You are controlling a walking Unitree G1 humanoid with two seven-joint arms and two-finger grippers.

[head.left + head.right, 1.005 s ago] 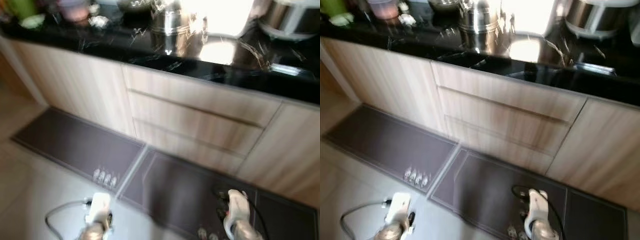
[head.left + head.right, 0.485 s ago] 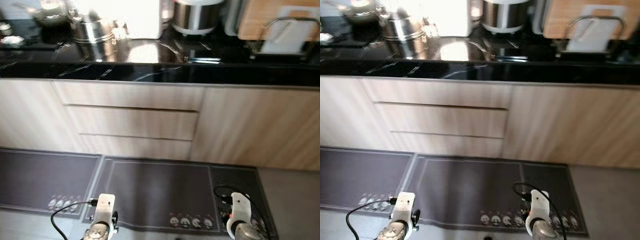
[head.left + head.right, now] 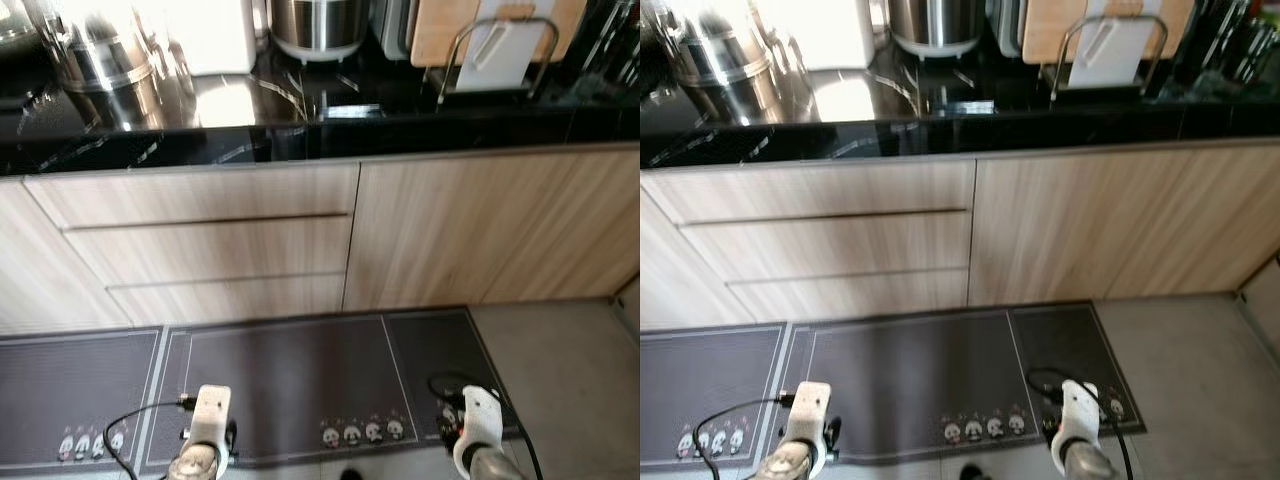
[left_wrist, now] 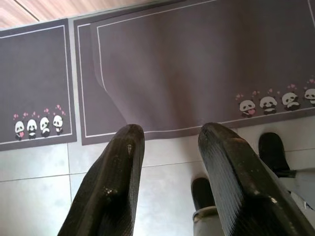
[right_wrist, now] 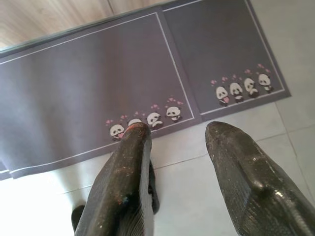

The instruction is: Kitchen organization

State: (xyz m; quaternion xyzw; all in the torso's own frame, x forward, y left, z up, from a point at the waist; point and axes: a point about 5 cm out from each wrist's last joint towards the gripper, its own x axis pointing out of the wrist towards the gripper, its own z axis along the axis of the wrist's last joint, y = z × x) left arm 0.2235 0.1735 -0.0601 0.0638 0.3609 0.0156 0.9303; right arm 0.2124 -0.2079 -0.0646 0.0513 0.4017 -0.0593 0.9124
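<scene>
Black marble bench (image 3: pixel 300 135) across the top of the head views, pale wood cabinet fronts below: three drawers (image 3: pixel 205 240) under the left stretch, plain doors (image 3: pixel 480 225) to the right. Along the back edge of the bench: steel kettle (image 3: pixel 85 55) at the left end, white appliance (image 3: pixel 215 35) beside it, steel cooker pot (image 3: pixel 315 25) next, then wooden cutting boards (image 3: pixel 470 30) upright in a wire rack (image 3: pixel 495 60) toward the right. Dark utensils (image 3: pixel 1230 45) blurred at the far right corner.

Dark grey floor mats (image 3: pixel 290 375) with small panda prints (image 3: pixel 360 432) along the near edge, laid on pale floor tiles (image 3: pixel 560 370) at the foot of the cabinets.

Both arms hanging low over the floor, away from the bench. Left pincer (image 4: pixel 167 135) with fingers spread apart, holding nothing, above the mat's near edge and tiles. Right pincer (image 5: pixel 174 130) likewise spread and empty, above the panda row and tile edge. Black cable (image 3: pixel 130 435) looping off the left wrist. Nothing from the bench in either pincer; all kitchen items sitting on the bench.
</scene>
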